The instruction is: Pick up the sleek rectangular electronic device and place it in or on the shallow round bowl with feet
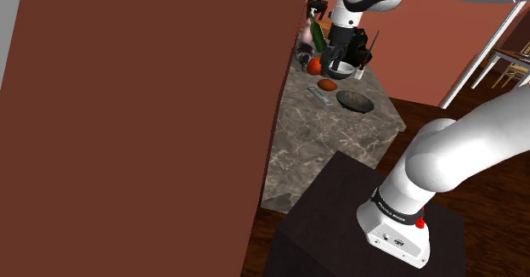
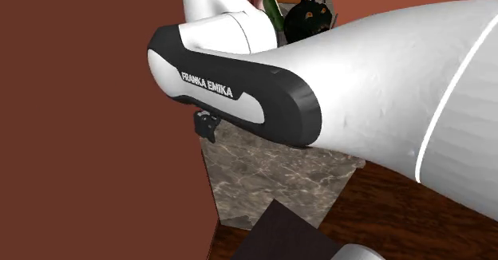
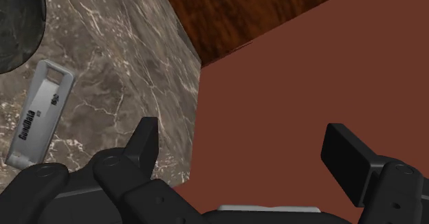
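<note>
A: The shoulder camera?
B: Behind the stand [image 1: 331, 200], looking down over the marble counter [image 1: 331, 139].
A: The second?
B: Pressed close to the arm [image 2: 359, 83], same counter; the wrist one looks down on it.

My fingers [image 3: 146, 143] look like matt black plastic. The stick-shaped device [image 3: 40, 113] has a silver-grey metal look, smooth and faintly shiny. The counter [image 3: 117, 71] is veined grey-brown marble, the bowl [image 3: 17, 23] dark and mottled like stone, and the floor [image 3: 240, 9] dark, grainy wood.
</note>
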Tool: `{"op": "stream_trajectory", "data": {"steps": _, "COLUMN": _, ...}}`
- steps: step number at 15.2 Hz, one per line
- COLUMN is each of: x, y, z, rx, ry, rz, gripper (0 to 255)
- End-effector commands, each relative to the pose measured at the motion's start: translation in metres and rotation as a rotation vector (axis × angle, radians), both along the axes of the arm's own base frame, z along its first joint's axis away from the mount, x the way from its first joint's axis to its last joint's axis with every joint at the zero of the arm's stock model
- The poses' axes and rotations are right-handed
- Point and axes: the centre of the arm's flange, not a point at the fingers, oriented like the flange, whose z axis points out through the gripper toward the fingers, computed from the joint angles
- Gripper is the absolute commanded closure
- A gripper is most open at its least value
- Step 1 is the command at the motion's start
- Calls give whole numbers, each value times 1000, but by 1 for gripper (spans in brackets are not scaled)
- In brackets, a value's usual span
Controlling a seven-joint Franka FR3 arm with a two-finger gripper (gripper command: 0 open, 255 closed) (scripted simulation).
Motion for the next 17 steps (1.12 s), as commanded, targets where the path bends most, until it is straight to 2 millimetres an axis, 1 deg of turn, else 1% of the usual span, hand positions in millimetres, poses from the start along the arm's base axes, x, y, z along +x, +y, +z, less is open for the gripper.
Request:
{"op": "stream_trajectory", "data": {"steps": 1, "x": 10, "y": -21, "z": -17, "rx": -1, "ry": 0, "rz": -22, "gripper": 0}}
{"op": "stream_trajectory", "data": {"steps": 9, "x": 46, "y": -103, "z": -75, "rx": 2, "ry": 4, "rz": -107, "gripper": 0}}
{"op": "stream_trajectory", "data": {"steps": 17, "x": 74, "y": -187, "z": -133, "rx": 4, "ry": 7, "rz": -192, "gripper": 0}}
